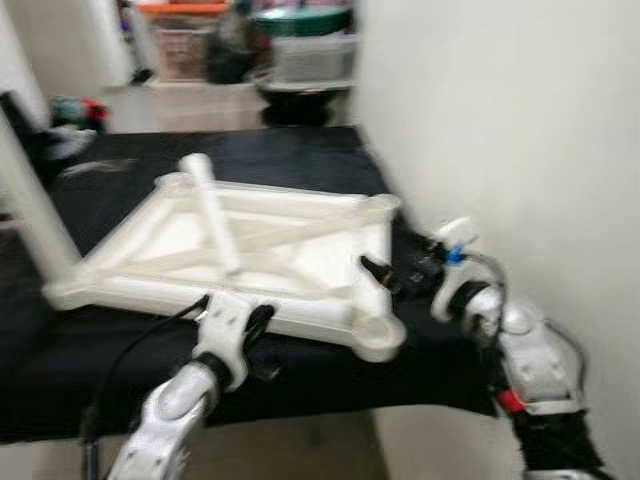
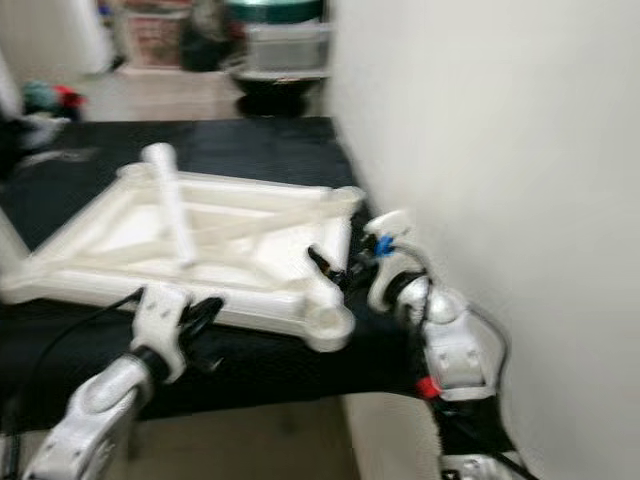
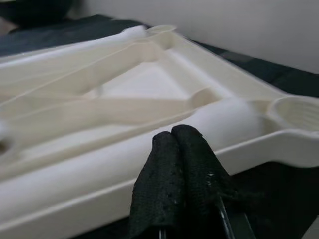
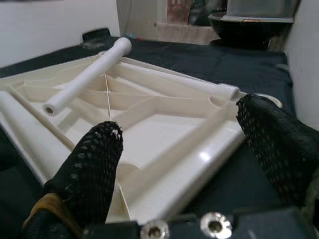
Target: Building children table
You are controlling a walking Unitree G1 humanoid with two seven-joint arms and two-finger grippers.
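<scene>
Cream plastic children's tabletop (image 1: 270, 250), upside down with ribbed underside up, lies flat on the black cloth-covered surface (image 1: 300, 150), its right edge close to the white wall (image 1: 500, 130). A loose white plastic table leg tube (image 1: 215, 215) lies across the tabletop's ribs, running from the far corner toward the middle. Two more white tubes sit along the tabletop's rim: one on the near edge, one on the far edge. Round open leg socket (image 1: 378, 335) at the tabletop's near-right corner.

Left gripper (image 3: 179, 164): fingers pressed together, nothing between them, tips against the tube on the tabletop's near edge, left of the socket.

Right gripper (image 4: 179, 134): fingers spread wide, straddling the tabletop's right edge near the socket corner; can't tell if the pads touch it.

Beyond the tabletop's far side: black bowl-shaped object (image 1: 295, 100) on the floor, clear plastic storage bin (image 1: 315, 55) above it, more blurred clutter (image 1: 190, 35). Off the tabletop's left corner, a white upright post (image 1: 35, 210) rises out of frame. Head views motion-blurred.
</scene>
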